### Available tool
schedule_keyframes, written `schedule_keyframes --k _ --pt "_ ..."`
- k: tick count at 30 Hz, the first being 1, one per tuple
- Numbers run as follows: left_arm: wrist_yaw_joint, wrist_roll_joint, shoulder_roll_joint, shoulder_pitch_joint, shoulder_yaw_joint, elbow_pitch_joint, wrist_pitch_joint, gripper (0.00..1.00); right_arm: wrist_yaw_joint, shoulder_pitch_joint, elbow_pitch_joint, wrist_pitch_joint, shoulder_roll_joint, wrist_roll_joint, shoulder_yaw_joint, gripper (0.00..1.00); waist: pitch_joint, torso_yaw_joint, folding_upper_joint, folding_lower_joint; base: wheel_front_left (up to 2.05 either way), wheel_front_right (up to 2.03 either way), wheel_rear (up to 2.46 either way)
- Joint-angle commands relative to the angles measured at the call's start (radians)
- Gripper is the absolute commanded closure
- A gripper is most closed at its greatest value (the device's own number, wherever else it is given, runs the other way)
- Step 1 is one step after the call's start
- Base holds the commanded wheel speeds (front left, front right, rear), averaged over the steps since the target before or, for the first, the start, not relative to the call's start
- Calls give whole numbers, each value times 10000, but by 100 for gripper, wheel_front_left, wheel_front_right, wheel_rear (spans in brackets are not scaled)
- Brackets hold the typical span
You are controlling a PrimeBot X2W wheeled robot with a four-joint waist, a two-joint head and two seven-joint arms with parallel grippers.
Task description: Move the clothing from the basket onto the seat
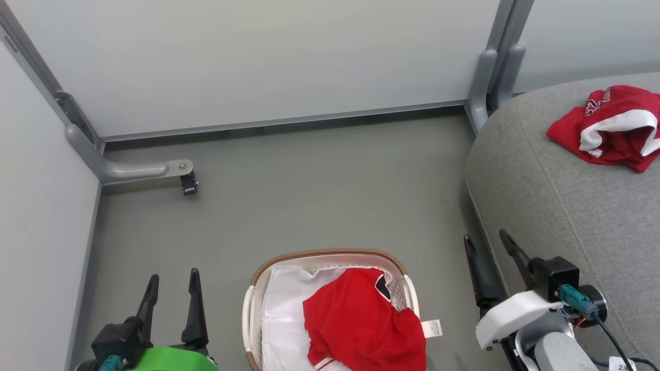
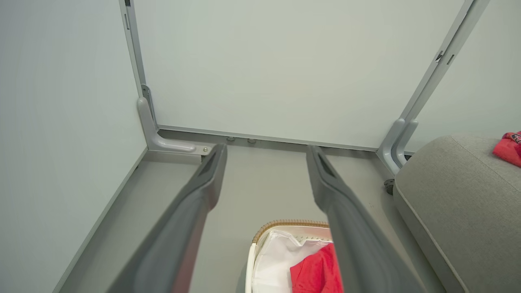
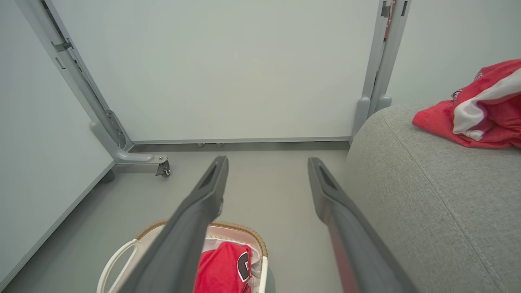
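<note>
Left end effector (image 1: 174, 275), near left, and right end effector (image 1: 484, 236), near right: dark fingers spread wide, both empty. Oval white perforated plastic basket (image 1: 319, 253) with brown braided rim, on grey floor (image 1: 309, 196) between them, holding one crumpled red jersey (image 1: 361, 319) over white liner cloth (image 1: 283, 309). Second red jersey (image 1: 608, 129) lies on large grey fabric seat (image 1: 557, 206), far right.

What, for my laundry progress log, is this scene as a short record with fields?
basket: white, brown rim, cloth-lined
jersey in basket: red, crumpled, tag over rim
jersey on seat: red and white, bunched
seat: grey, right of basket
left end effector: open, empty
right end effector: open, empty
</note>
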Motion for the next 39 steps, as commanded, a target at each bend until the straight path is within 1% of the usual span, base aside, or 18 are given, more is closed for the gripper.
schedule_keyframes --k 1,7,17,31,39 --pt "-73 55 -5 131 91 35 -8 0 -14 199 -120 -50 -37 35 -32 0 -85 66 0 1 0 0 0" --pt "-273 180 -90 127 203 172 -8 0 -14 572 -289 -49 -37 196 -139 0 -251 114 0 1 0 0 0" --pt "-450 322 -202 158 326 412 -8 0 -14 729 -336 -49 -36 232 -142 0 -388 108 0 1 0 0 0" --pt "-550 429 -256 124 375 509 -8 0 -14 692 -331 -51 -35 299 -55 0 -335 57 0 1 0 0 0" --pt "-602 489 -228 -227 316 533 -8 0 -14 456 -440 -51 -35 220 -116 0 9 26 0 1 0 0 0"
